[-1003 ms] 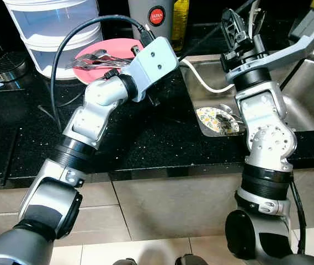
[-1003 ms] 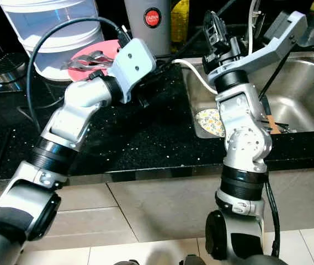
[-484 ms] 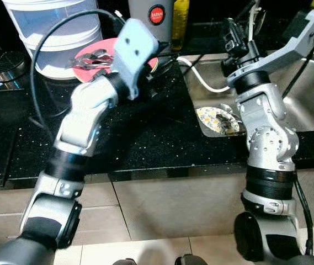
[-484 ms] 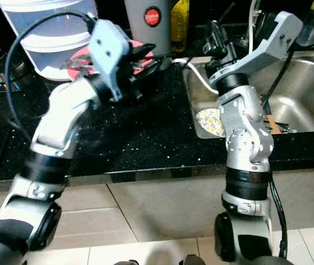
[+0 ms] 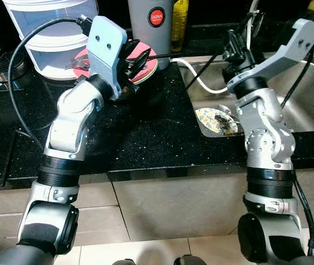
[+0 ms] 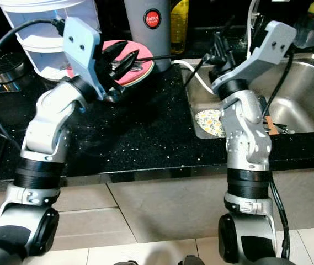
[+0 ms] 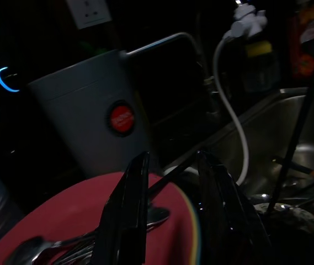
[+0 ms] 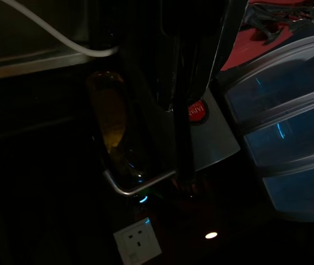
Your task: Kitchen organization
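Left end effector [image 6: 124, 59], fingers apart and empty, hovers over the red plate [image 5: 145, 65] of cutlery [image 7: 63, 245] on the black surface [image 5: 157, 132]. Right end effector [image 5: 235, 45], state unclear, hangs by the sink [image 5: 311, 83]. Cutlery unsorted; task early.

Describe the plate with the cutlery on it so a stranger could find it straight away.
On the black speckled countertop, left of the steel sink, look before the grey canister with a red round label. The round pink plate lies there flat, holding silver cutlery; the patterned plate sits in the sink.
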Tool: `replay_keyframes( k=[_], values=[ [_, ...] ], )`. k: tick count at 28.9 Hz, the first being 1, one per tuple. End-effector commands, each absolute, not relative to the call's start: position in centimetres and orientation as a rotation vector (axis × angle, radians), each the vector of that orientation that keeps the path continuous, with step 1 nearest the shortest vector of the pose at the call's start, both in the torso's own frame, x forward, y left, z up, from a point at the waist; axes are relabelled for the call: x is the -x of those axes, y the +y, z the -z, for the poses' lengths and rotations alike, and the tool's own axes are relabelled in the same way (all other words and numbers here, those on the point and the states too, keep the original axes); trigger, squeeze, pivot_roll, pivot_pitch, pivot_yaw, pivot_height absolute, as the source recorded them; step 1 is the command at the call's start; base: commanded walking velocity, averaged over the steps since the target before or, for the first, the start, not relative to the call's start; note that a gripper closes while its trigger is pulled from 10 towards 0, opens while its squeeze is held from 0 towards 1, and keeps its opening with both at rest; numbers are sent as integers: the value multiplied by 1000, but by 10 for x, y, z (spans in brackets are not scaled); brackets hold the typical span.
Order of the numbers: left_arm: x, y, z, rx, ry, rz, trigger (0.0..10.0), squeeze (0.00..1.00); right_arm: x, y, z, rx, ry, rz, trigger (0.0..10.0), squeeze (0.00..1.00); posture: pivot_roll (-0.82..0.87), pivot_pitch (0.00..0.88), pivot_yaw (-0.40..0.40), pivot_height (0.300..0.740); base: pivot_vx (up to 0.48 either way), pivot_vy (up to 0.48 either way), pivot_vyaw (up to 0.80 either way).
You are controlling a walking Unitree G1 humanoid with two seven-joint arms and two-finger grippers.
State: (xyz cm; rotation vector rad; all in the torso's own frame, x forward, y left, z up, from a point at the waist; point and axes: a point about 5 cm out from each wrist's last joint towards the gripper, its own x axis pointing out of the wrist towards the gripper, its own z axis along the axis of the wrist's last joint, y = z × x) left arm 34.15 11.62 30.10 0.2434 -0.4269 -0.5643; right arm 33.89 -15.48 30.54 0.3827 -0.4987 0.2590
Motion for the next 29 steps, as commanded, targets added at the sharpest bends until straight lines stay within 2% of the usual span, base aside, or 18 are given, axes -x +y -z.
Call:
replay_keyframes(
  k=[1,11,16,29],
  values=[
    [-341,117,-299,-231,-418,546,10000,0,-339,-155,-307,-377,-515,-259,10000,0,57,49,-3,740,0,0,0],
    [-344,118,-298,-244,-405,510,10000,0,-339,-156,-305,-372,-517,-253,10000,0,57,49,-3,740,0,0,0],
    [-347,118,-295,-298,-390,484,10000,0,-338,-155,-304,-376,-517,-254,10000,0,53,56,4,740,0,-480,0],
    [-347,117,-295,-302,-391,485,10000,0,-339,-155,-303,-380,-518,-254,10000,0,55,58,3,740,0,-480,0]
  ],
)
